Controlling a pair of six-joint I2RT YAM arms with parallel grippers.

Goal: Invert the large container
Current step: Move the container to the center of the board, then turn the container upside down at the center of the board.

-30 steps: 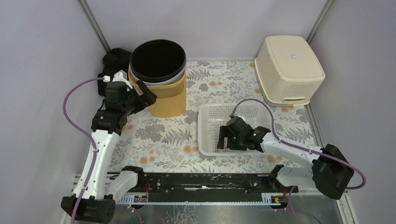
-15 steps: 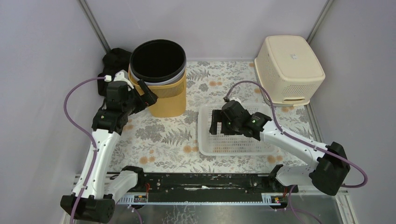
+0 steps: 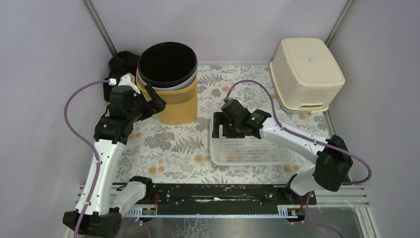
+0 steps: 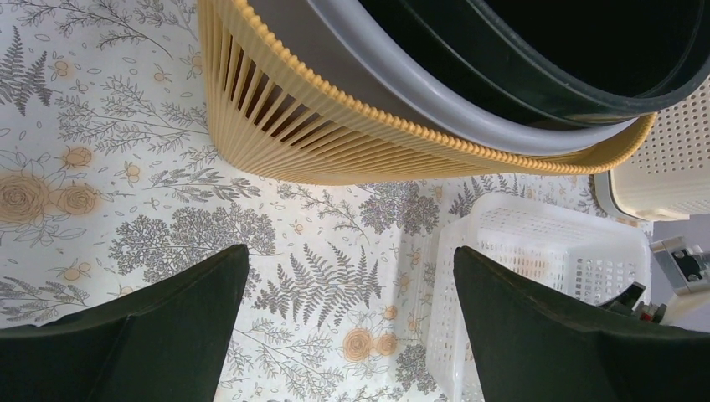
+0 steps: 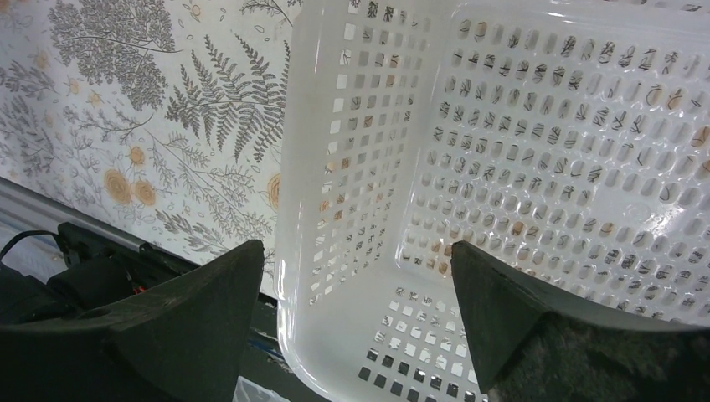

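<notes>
I take the white perforated basket (image 3: 252,148) to be the container I have to flip. It sits upright and empty on the flowered worktop (image 3: 168,144), right of centre, with its near rim close to the front rail.

My right pincer (image 3: 220,131) is spread wide and holds nothing. In the right wrist view (image 5: 357,251) it straddles the basket's left wall (image 5: 335,167), one finger outside over the worktop and the other inside over the basket floor. I cannot tell how far above the rim it hangs.

My left pincer (image 3: 154,100) is also wide open and empty. It hovers just beside the ribbed yellow bin (image 3: 173,106) without touching it. A cream basket (image 3: 307,69) stands at the back right, already bottom up.

Several things worry me:
- **Flex:** the wall is thin, holed plastic. If I close high on the lip alone, I expect it to bend and slip out as the basket's weight swings round.
- **Snagging:** if I close too low, a fingertip could catch in a hole.
- **Swing:** held by one side only, the far end will sweep a wide arc, which could strike the yellow bin.
- **Sliding:** pushing down before the grip is firm might skate the basket toward the front rail or tip it off the edge.
- **Cable:** the purple cable loops close above the wrist and might catch during the roll.
</notes>
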